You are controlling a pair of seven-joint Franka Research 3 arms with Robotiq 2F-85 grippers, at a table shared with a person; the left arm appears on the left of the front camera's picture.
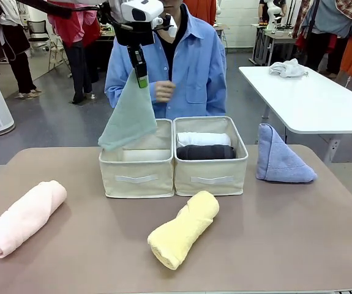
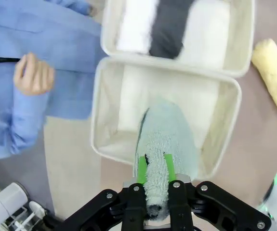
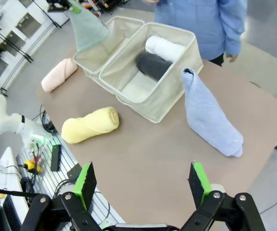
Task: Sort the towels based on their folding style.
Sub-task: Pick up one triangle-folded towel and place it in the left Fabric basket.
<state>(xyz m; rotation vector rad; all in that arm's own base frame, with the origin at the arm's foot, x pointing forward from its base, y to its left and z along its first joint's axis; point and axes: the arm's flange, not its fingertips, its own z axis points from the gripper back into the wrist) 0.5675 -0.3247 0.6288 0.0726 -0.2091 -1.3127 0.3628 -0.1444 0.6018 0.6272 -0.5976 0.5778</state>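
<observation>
held towel: we see the sage-green terry triangle-fold towel (image 1: pixel 130 116) hanging by its tip from the left gripper (image 1: pixel 142 81), above the left cream fabric bin (image 1: pixel 138 177); its low corner dips near that bin's front-left rim.
left claw: clamped on the green towel's tip; in the left wrist view both green pads (image 2: pixel 142 168) pinch the terry, bin mouth straight below.
right claw: right gripper (image 3: pixel 143 185) spread wide, holding nothing, hovering off the table's near-right edge.
left bin: looks bare inside apart from its pale liner; we judge it the triangle bin.
right bin: right cream fabric bin (image 1: pixel 211 177) touching the left one; holds the white terry roll (image 1: pixel 203 139) and the dark grey terry roll (image 1: pixel 205 152) side by side.
other triangle: lavender-blue terry triangle-fold towel (image 1: pixel 278 160) upright on the brown table (image 1: pixel 286 245), just right of the right bin, untouched.
loose rolls: pink terry roll (image 1: pixel 24 215) near the table's front-left; yellow terry roll (image 1: pixel 183 228) in front of the bins; both still to sort.
person: blue-shirt person's hand (image 1: pixel 163 91) raised behind the bins, not touching anything.
step: we judge carrying the first triangle, roughly midway through the sort.
next move: we think swing the towel out to the left, away from the bins, still gripped.
</observation>
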